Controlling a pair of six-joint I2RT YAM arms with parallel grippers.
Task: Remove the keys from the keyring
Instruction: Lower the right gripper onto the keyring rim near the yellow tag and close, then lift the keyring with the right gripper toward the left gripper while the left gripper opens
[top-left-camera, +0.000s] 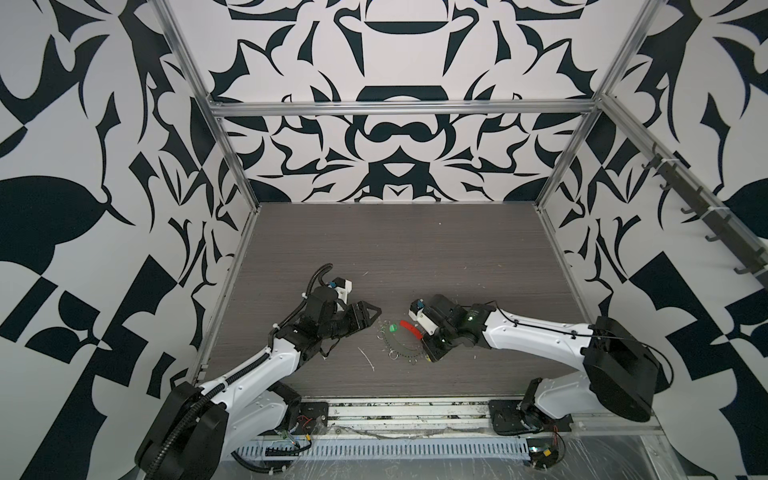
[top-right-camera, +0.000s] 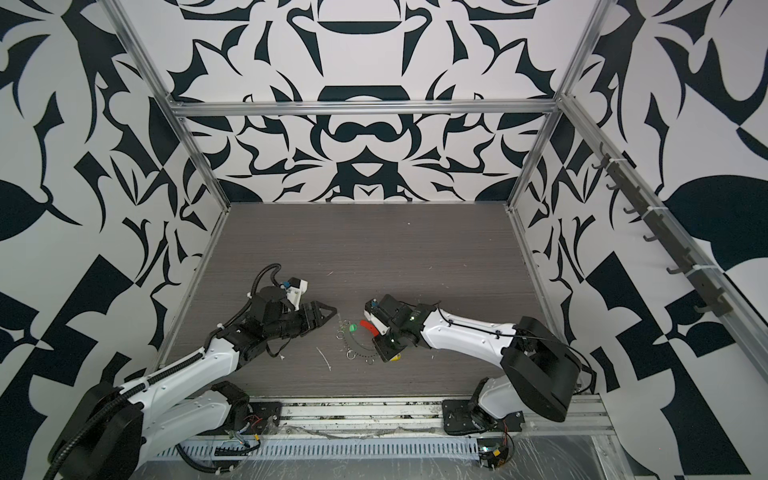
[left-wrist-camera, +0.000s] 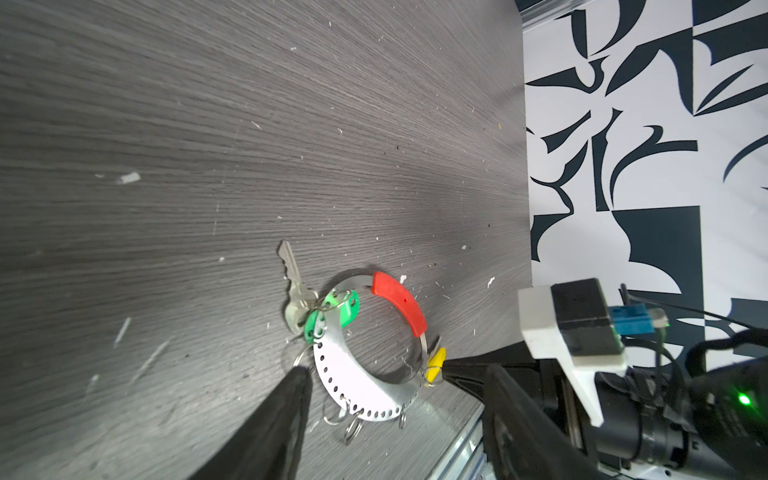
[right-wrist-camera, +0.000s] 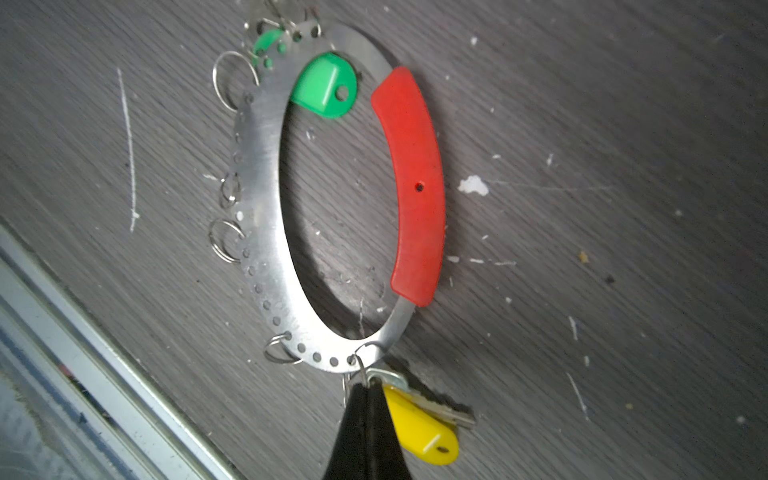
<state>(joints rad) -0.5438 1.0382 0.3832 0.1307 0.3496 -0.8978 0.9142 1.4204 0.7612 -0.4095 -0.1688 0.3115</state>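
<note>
One perforated steel keyring (right-wrist-camera: 259, 187), green tag (right-wrist-camera: 324, 87) | right fingers (right-wrist-camera: 365, 432) closed at yellow tag (right-wrist-camera: 424, 436) | left fingers (left-wrist-camera: 282, 415) apart, empty

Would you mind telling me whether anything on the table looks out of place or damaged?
Only the table itself: white flecks and scratch marks litter it around the keyring, with one long white streak beside it. The keyring, the green tag and the yellow tag look intact.
</note>
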